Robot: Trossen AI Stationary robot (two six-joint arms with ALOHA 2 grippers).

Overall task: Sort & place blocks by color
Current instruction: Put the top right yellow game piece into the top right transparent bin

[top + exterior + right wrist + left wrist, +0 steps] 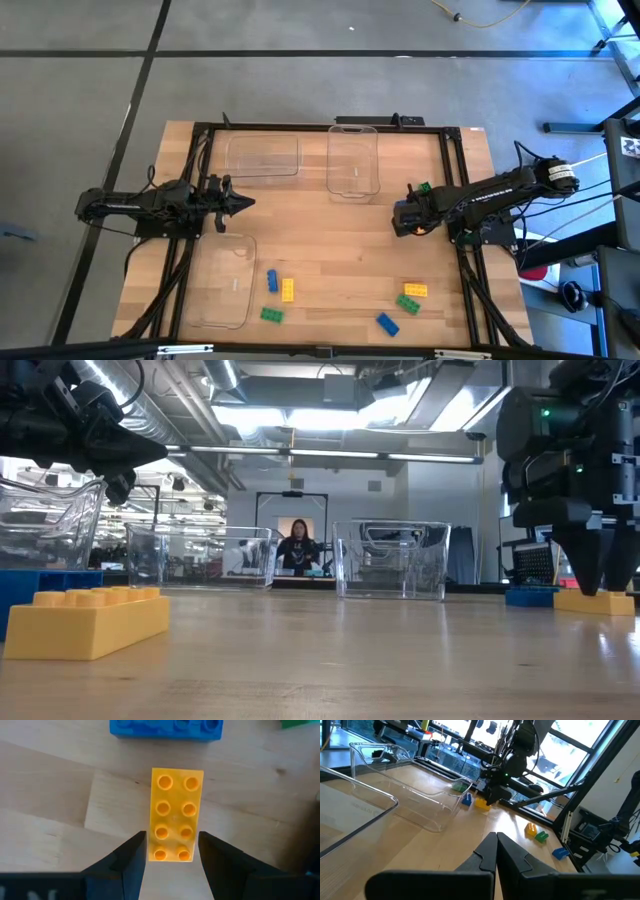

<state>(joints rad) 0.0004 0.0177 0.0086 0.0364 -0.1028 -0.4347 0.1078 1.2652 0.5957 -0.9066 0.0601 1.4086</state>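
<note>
My right gripper [405, 222] points down at the table's right side, part open over a yellow block [175, 815] that lies flat, studs up. A blue block [166, 729] lies just beyond it, with a green one [300, 724] off to the side. The low view shows the yellow block [595, 601] on the tabletop under the gripper [600, 585]. More blocks lie near the front edge: blue [272, 281], yellow [288, 290] and green [271, 315] at the left, yellow [416, 290], green [408, 303] and blue [387, 323] at the right. My left gripper [245, 203] waits shut and level at the left. My right gripper has the yellow block's two long sides [152, 852] between its two fingers [132, 855], near one end of the block. The fingers come from above, pointing down, and lie across the block. The block sits level with its underside on the table.
Three clear plastic trays stand on the table: two at the far edge [262, 155] [353, 160] and one at the near left [225, 280]. A green block [424, 187] lies just beyond my right gripper. A person stands far back in the room [298, 545].
</note>
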